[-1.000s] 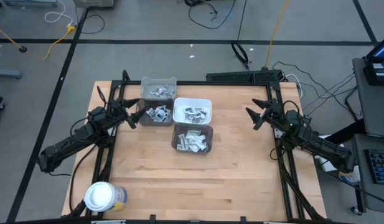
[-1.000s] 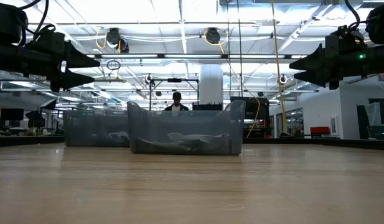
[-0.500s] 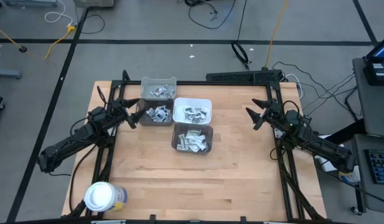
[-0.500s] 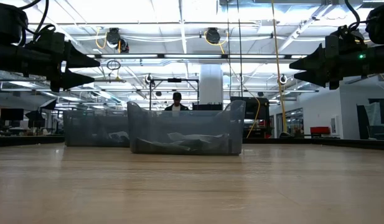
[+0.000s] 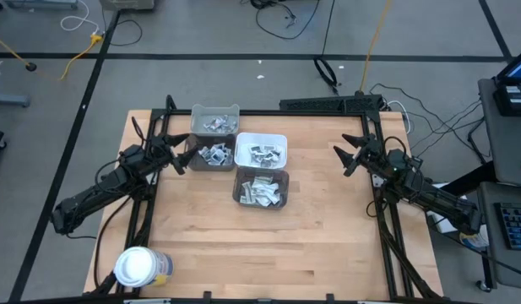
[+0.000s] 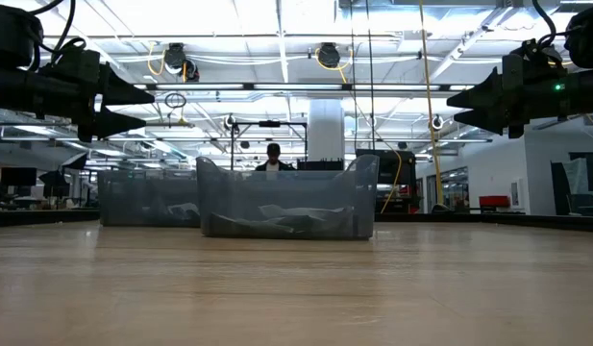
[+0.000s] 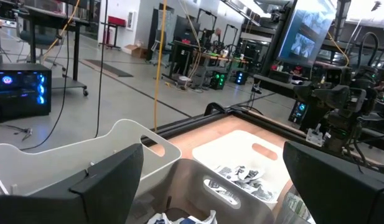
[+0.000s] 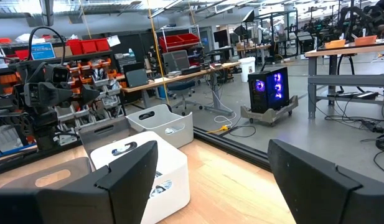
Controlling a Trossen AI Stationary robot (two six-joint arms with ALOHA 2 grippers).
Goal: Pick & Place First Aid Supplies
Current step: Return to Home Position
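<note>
The first aid supplies are small white packets lying in four bins near the table's far middle: a far pale bin [image 5: 214, 122], a grey bin [image 5: 212, 154], a white bin [image 5: 261, 151] and a nearer grey bin [image 5: 261, 188]. My left gripper [image 5: 181, 157] hangs open above the table's left side, pointing level at the grey bin, which lies just ahead in its wrist view [image 7: 211, 149]. My right gripper [image 5: 343, 157] hangs open over the right side, well clear of the bins [image 8: 212, 146]. Both show high above the tabletop in the low view, left [image 6: 145, 108] and right [image 6: 452, 109].
A round jar with a white lid [image 5: 136, 267] stands at the table's near left corner. A black frame [image 5: 328, 106] runs along the far edge. Bare wood [image 5: 268, 245] spreads across the near half and between the bins and my right gripper.
</note>
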